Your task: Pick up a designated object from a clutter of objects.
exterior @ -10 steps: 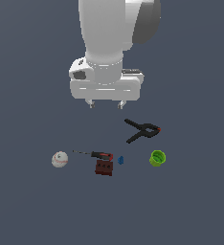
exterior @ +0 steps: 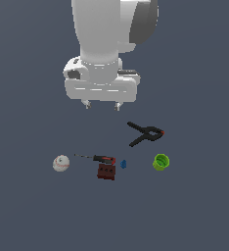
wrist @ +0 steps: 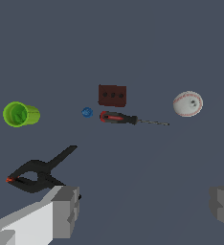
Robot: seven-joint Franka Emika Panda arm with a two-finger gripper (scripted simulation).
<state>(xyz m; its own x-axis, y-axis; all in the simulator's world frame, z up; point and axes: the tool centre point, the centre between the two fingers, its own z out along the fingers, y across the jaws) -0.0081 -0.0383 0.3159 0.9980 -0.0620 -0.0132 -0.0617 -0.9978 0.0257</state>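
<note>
Baseball (exterior: 61, 163): lies apart beyond screwdriver (exterior: 98, 158) tip (clear approach, likely); gripper (exterior: 102, 105) hovers high, fingers spread wide, empty.

I see the white baseball (exterior: 61, 163) lying alone at the exterior view's left end of the clutter, round, with thin red stitching curving over it, clear of everything else. Just to its right is the red-handled screwdriver (exterior: 98, 158), flat, its thin shaft pointing towards the ball. The dark red-brown block (exterior: 106, 172) sits touching or just beside the handle, on the near side. The tiny blue piece (exterior: 123, 163) is just right of both. Further right the small green cup (exterior: 161, 162) stands upright. The black clamp with orange tips (exterior: 146, 133) lies flat, farther back
</note>
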